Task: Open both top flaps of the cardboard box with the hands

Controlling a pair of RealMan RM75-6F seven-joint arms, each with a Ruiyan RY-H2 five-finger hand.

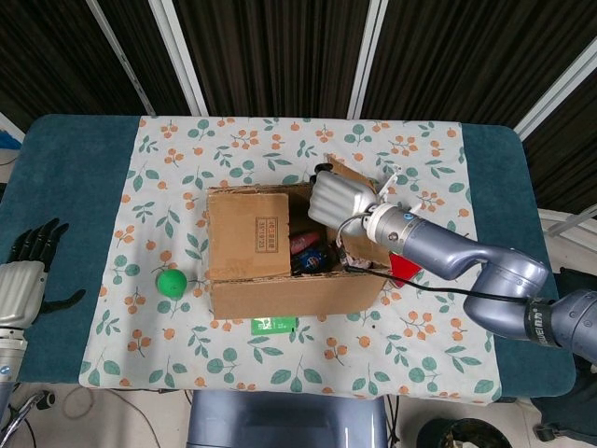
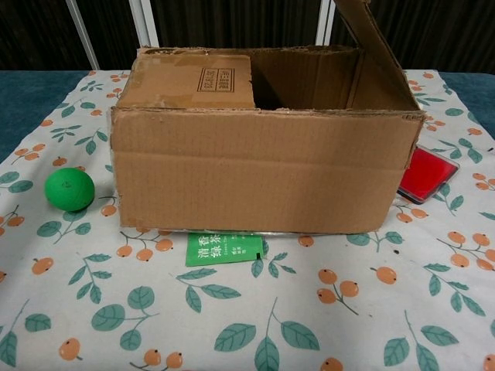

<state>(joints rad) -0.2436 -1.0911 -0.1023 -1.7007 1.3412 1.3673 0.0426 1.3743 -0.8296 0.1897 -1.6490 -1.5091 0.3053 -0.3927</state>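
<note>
While my right hand (image 1: 338,198) grips, fingers curled, the raised right flap (image 1: 359,187) of the cardboard box (image 2: 263,174) mid-surface, that half looks nearly done; the left flap (image 1: 247,235) lies closed, and my left hand (image 1: 26,280) idles open far aside.

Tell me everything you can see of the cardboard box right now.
The cardboard box is brown, corrugated and worn, with ragged edges. It sits mid-table on the flowered cloth. Its left flap lies flat and closed, bearing a printed stamp. Its right flap is raised steeply, with the right hand gripping it. Small items show inside. A green packet pokes from under the front.
</note>
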